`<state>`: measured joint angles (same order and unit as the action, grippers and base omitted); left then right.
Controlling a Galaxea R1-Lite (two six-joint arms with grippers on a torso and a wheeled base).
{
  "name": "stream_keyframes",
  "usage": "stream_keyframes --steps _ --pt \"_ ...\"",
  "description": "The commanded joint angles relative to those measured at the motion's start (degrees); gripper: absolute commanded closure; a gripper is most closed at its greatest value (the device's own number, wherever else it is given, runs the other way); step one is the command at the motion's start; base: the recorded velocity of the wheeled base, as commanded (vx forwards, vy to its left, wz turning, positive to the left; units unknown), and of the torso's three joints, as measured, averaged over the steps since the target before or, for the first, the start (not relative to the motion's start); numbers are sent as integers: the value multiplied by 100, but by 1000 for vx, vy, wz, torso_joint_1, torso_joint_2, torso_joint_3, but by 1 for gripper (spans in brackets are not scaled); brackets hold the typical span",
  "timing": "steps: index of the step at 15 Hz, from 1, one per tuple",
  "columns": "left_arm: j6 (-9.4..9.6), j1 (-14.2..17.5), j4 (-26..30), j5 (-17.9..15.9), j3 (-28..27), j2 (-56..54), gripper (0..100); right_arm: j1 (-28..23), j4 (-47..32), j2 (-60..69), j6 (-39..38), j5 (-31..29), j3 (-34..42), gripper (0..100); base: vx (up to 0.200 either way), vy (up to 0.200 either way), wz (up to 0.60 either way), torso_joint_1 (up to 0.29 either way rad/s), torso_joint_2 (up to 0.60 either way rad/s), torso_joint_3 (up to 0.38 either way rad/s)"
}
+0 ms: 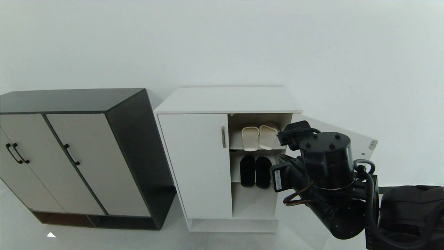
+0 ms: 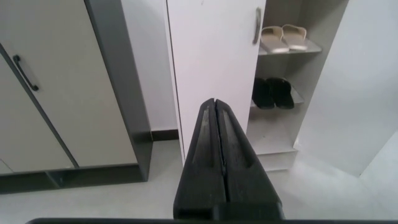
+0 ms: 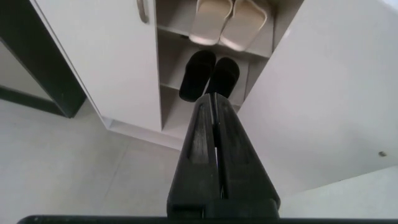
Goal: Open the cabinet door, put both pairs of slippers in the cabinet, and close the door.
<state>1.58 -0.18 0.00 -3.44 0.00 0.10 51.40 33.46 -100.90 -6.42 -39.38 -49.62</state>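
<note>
Alongside, dark cabinet [image 1: 86,156]; white door [image 1: 362,140] apparently wide open

Right arm [image 1: 326,166]: positioned at 4 o'clock in the head view, forearm angled toward 10 o'clock, wrist bent. Right gripper [image 3: 216,102]: fingers pressed together, nothing held. Left gripper [image 2: 215,106]: fingers pressed together, nothing held.

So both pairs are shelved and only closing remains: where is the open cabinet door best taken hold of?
Likely the open door, at its free edge, from its outer side: it stands swung wide right, inner face showing, so a push there swings it shut.
</note>
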Motion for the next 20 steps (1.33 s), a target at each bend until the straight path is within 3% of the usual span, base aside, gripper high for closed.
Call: stream_keyframes --steps 1,10,18,20 --pt "0 1 0 1 0 -1 100 2 2 -26 1 0 5 100 0 0 0 207 -525 -305" --pt "0 1 0 1 0 -1 100 -51 11 -35 18 0 84 100 0 0 0 237 -541 -311" --pt "0 1 0 1 0 -1 100 -68 2 -52 27 0 119 100 0 0 0 20 -42 -26" --pt "0 1 0 1 0 -1 100 -77 2 -52 27 0 119 100 0 0 -600 2 2 2"
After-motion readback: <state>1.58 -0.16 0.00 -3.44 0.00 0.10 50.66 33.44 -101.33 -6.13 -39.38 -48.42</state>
